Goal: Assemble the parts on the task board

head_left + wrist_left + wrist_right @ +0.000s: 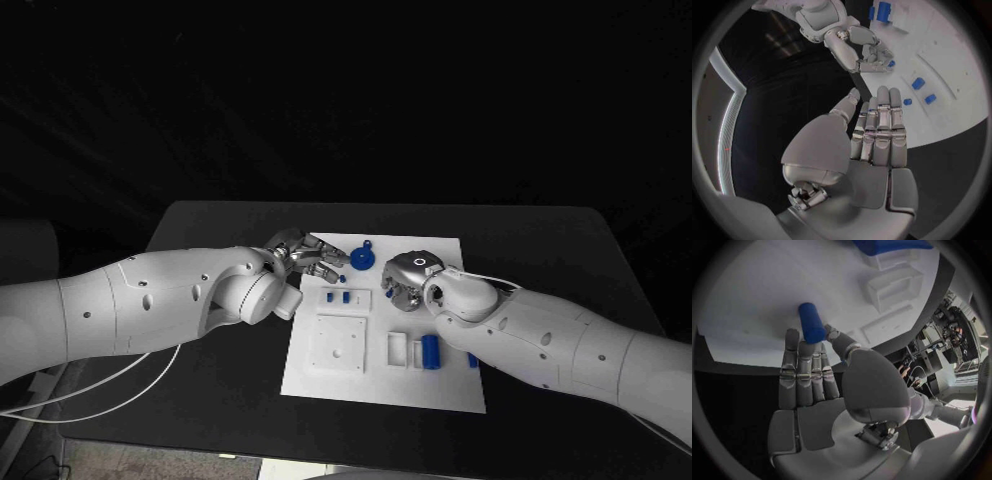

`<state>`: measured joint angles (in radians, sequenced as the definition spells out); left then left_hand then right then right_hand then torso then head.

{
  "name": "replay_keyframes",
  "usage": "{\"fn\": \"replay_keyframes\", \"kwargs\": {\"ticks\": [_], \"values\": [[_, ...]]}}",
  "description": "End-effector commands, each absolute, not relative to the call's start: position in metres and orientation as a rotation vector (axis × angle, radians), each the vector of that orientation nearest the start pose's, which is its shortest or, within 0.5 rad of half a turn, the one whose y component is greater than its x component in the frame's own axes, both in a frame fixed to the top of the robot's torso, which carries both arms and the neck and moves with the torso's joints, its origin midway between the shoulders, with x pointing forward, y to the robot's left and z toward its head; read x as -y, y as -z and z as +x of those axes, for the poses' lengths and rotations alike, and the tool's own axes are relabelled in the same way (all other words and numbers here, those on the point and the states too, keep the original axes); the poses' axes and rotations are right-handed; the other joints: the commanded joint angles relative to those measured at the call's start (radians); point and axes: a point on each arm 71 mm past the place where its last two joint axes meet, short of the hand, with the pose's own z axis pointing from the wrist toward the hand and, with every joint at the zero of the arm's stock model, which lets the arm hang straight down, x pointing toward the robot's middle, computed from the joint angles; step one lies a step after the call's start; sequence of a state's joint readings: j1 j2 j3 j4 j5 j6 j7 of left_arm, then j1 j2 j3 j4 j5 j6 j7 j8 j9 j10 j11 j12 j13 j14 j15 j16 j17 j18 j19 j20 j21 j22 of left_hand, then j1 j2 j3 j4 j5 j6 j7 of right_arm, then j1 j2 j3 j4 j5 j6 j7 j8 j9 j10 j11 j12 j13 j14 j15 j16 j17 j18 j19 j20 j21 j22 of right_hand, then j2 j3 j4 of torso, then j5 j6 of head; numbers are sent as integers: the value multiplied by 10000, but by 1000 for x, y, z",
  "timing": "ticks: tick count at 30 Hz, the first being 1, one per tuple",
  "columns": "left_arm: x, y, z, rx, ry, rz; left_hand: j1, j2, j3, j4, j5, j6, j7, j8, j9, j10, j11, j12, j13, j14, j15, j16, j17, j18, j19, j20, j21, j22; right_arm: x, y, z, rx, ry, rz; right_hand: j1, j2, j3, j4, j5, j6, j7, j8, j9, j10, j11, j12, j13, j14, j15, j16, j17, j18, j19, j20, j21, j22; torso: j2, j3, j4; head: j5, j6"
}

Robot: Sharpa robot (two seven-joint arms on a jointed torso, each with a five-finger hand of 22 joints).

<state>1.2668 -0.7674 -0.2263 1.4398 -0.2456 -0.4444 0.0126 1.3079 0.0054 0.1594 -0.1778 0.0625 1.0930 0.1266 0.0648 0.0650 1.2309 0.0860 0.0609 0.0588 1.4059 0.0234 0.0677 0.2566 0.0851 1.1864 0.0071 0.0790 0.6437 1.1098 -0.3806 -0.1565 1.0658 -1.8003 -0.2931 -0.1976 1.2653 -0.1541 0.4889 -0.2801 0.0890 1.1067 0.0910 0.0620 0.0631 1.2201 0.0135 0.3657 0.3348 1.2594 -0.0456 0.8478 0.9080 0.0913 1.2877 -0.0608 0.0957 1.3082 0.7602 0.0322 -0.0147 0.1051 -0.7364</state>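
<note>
At the task board [325, 385] with flat, empty fingers, the left hand [303, 256] and right hand [411, 278] are lining up to reach the blue parts [342, 297].

The right hand [411, 278] covers part of the white rectangular task board [332, 375]. The white forearm hides most of a small blue part [472, 360] at the board's edge. A blue block [889, 245] is cut off at the right wrist view's rim.

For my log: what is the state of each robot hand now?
Left robot hand: open, fingers straight, holding nothing.
Right robot hand: fingertips at a blue cylinder; grip cannot be told.
</note>
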Motion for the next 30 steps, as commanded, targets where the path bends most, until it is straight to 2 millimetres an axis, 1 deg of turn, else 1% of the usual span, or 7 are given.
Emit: {"fn": "replay_keyframes", "kwargs": {"ticks": [1,2,4,11,15,17,30], "values": [[-207,235,490,-18163,10251,-10278,83,6,-65,-10,37,-71,-26,-6,-10,-69,-25,-33,-9,23,40,-39,11,-144,19,20,44,-9,84,281,508,-16534,-4331,-5213,-17,-7,32,12,-63,8,66,-5,-4,-61,180,-980,-1024,55,122,-25,-181,-85,-36,15,-5,203,0,1,-1,4,1],[-207,235,490,-18161,10248,-10282,83,6,-65,-10,37,-71,-26,-6,-10,-69,-25,-33,-9,23,40,-39,11,-144,19,20,44,-9,85,280,508,-16499,-4354,-5202,-32,1,69,-2,-84,38,87,-33,-21,302,283,-1636,-1877,162,209,48,-314,37,19,100,51,215,0,3,-6,4,-1],[-208,235,490,-18155,10236,-10291,83,6,-65,-10,37,-71,-26,-6,-10,-69,-25,-33,-9,23,40,-39,11,-144,19,20,44,-9,86,277,507,-16470,-4369,-5197,-41,5,113,10,-75,245,90,19,15,375,378,-2399,-2733,243,247,179,-479,186,83,182,151,222,1,5,-10,9,-5],[-209,235,490,-18151,10221,-10305,83,6,-65,-10,37,-71,-26,-6,-10,-69,-25,-33,-9,23,40,-39,11,-144,19,20,44,-9,87,275,508,-16545,-4255,-5251,-225,30,479,55,-144,554,81,4,19,409,460,-3043,-2745,407,319,559,-871,488,155,385,509,214,8,14,15,-17,-10],[-209,235,490,-18148,10213,-10308,83,6,-65,-10,37,-71,-26,-6,-10,-69,-25,-33,-9,23,40,-39,11,-144,19,20,44,-9,85,275,508,-16696,-4155,-5324,-311,83,491,113,-167,598,89,5,18,405,462,-3044,-2743,405,337,699,-1034,550,156,456,576,189,7,23,20,-48,-20],[-209,235,490,-18154,10218,-10304,83,6,-65,-10,37,-71,-26,-6,-10,-69,-25,-33,-9,23,40,-39,11,-144,19,20,44,-9,84,277,508,-16845,-4052,-5387,-389,115,451,171,-227,622,91,7,20,430,453,-3042,-2743,378,344,763,-1126,601,156,521,543,154,3,11,22,-69,-24],[-207,235,490,-18187,10239,-10291,103,14,-68,-26,42,-66,-27,-2,-8,-79,-23,-32,-9,16,42,-39,9,-138,11,23,74,-59,75,283,509,-17450,-3737,-5660,-492,242,204,287,-276,574,106,3,14,549,416,-3032,-2736,305,326,908,-1348,501,308,491,217,8,6,-4,28,-61,-65]]}}
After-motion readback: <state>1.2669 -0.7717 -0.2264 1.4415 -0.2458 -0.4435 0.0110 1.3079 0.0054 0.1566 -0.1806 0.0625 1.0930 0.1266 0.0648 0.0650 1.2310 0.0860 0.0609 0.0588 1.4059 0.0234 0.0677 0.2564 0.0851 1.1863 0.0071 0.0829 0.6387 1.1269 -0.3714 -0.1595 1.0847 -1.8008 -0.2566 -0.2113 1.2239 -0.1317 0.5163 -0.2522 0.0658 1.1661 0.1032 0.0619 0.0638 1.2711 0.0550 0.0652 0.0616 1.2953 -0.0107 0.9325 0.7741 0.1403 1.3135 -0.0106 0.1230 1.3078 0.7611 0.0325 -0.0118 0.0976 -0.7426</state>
